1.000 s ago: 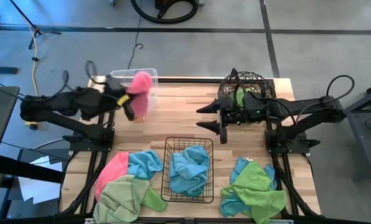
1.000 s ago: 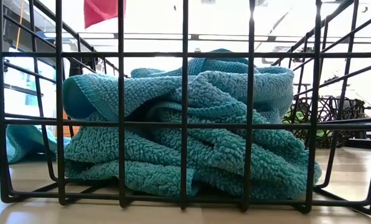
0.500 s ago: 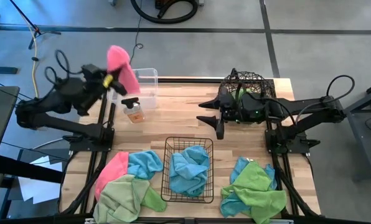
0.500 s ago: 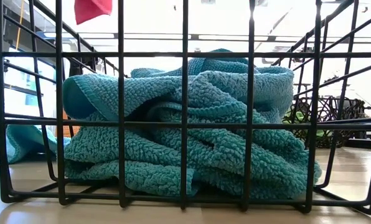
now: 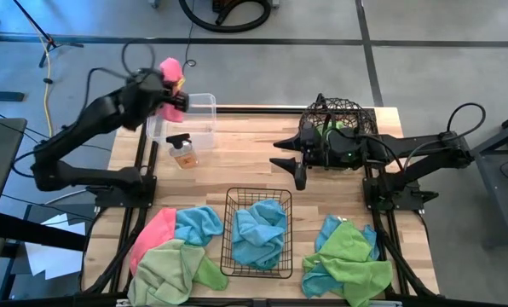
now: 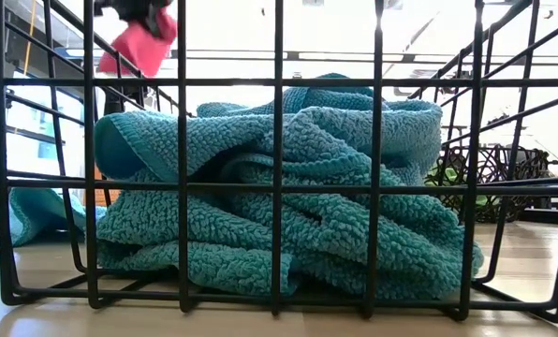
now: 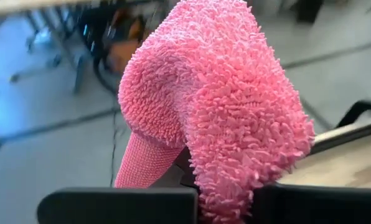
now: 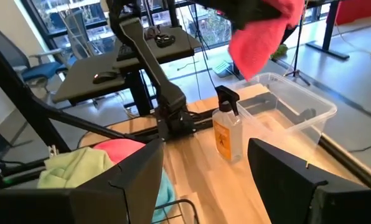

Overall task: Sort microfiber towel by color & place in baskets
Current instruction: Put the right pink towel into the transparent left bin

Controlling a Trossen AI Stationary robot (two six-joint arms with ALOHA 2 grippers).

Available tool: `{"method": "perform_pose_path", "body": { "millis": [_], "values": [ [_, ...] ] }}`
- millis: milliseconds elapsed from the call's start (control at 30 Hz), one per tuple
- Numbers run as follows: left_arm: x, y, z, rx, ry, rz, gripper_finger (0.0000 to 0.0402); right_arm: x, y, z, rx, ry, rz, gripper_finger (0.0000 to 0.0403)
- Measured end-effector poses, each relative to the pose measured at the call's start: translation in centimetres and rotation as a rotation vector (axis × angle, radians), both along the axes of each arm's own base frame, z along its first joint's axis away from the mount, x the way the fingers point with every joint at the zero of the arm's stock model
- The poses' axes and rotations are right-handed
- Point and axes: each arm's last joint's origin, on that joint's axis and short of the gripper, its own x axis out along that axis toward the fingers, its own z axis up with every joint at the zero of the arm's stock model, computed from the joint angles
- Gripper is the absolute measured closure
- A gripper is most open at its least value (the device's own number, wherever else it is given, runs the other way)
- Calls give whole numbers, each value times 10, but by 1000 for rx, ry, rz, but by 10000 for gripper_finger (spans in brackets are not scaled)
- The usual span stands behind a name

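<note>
A pink towel [image 5: 170, 70] is held up by my left gripper [image 5: 177, 95], which is shut on it above the far left corner of the clear tub [image 5: 196, 119]. In the right wrist view the pink towel [image 8: 260, 37] hangs above the tub [image 8: 291, 112]. My right gripper [image 5: 290, 162] stays open and holds nothing, in front of the round wire basket [image 5: 335, 112], which has a green towel [image 5: 329, 130] inside. Blue towels [image 5: 260, 232] lie in the black wire-grid basket [image 5: 237, 256]. My left gripper pinches a bunched fold of the pink towel [image 7: 226, 186] between its two fingers [image 7: 117, 205]; how many layers cannot be told. The towel is lifted clear of the table and tub. Its loose part hangs below the gripper [image 6: 139, 47].
A spray bottle [image 5: 182, 151] stands on the table just in front of the tub. A pile of pink, blue and green towels [image 5: 173, 256] lies at the near left. A green and blue pile [image 5: 348, 260] lies at the near right. Bare wood shows in the middle.
My left gripper, shut on the pink towel throughout, has swung from beside the tub's near side toward the table's far edge and turned. The towel has gone along, clear of everything, and now shows lower in the low view.
</note>
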Motion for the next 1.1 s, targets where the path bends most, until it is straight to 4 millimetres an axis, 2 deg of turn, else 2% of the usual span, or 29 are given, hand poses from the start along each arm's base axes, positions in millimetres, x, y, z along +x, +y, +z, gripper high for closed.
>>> {"method": "perform_pose_path", "body": {
  "millis": [233, 400, 533, 633, 833, 967, 1100],
  "values": [
    [12, 56, -30, -175, 48, 64, 401, -1, 0, -3, 107, 16, -24, 171],
    [19, 75, -57, -311, 128, 97, 401, -2, 4, -8, 231, 47, -44, 171],
    [22, 72, -88, -393, 90, 102, 401, -4, 8, -11, 268, 76, -43, 171],
    [21, 62, -113, -427, 28, 93, 401, -4, 11, -12, 266, 86, -32, 171],
    [12, 49, -159, -519, 20, 127, 401, -5, 11, -12, 250, 79, -67, 171],
    [9, 52, -172, -555, 4, 130, 401, -5, 10, -12, 238, 71, -104, 171],
    [7, 58, -175, -565, -8, 147, 401, -5, 10, -12, 236, 70, -113, 171]
  ]
}}
